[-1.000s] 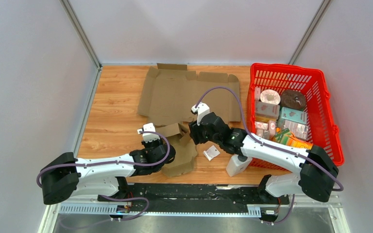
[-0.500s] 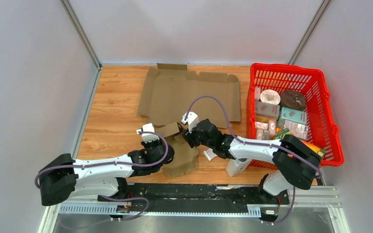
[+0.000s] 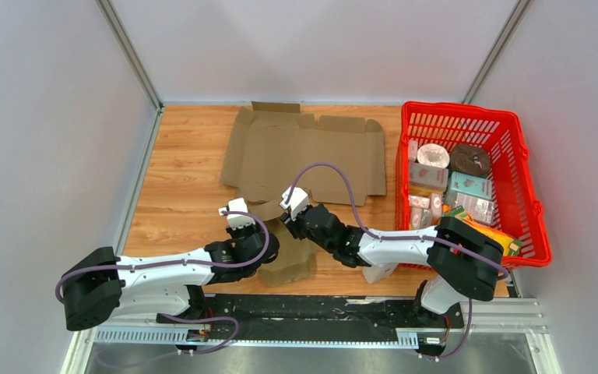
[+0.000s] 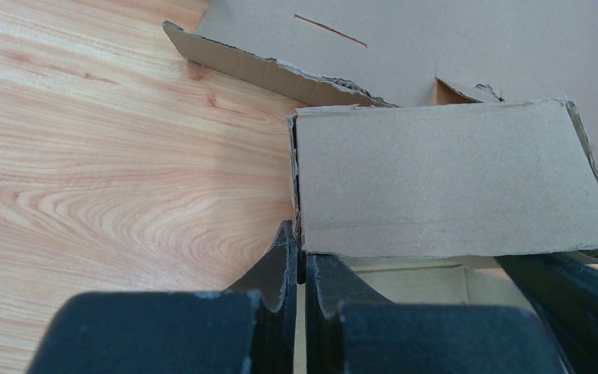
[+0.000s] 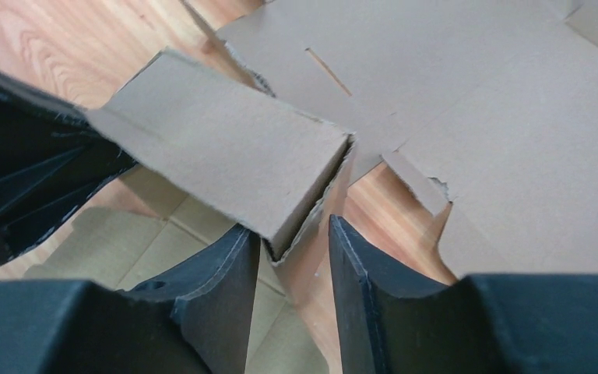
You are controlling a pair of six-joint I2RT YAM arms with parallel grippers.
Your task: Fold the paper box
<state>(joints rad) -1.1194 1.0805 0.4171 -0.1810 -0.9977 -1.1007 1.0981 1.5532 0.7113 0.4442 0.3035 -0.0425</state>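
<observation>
A small brown paper box (image 3: 290, 261), partly folded, lies at the near middle of the table. One flap (image 4: 436, 179) stands raised and folded over. My left gripper (image 4: 302, 243) is shut on the left edge of that box wall, and it also shows in the top view (image 3: 262, 236). My right gripper (image 5: 290, 230) is open. Its jaws straddle the right corner of the same flap (image 5: 218, 148) without closing on it. In the top view the right gripper (image 3: 294, 224) meets the box from the right.
A large flat cardboard sheet (image 3: 311, 152) lies unfolded at the back middle, just beyond the small box. A red basket (image 3: 529, 187) with several packaged goods stands at the right. Bare wooden table (image 3: 179, 179) lies to the left.
My right arm has swung left and its open gripper has come onto the corner of the box's raised flap. My left gripper has stayed shut on the box.
</observation>
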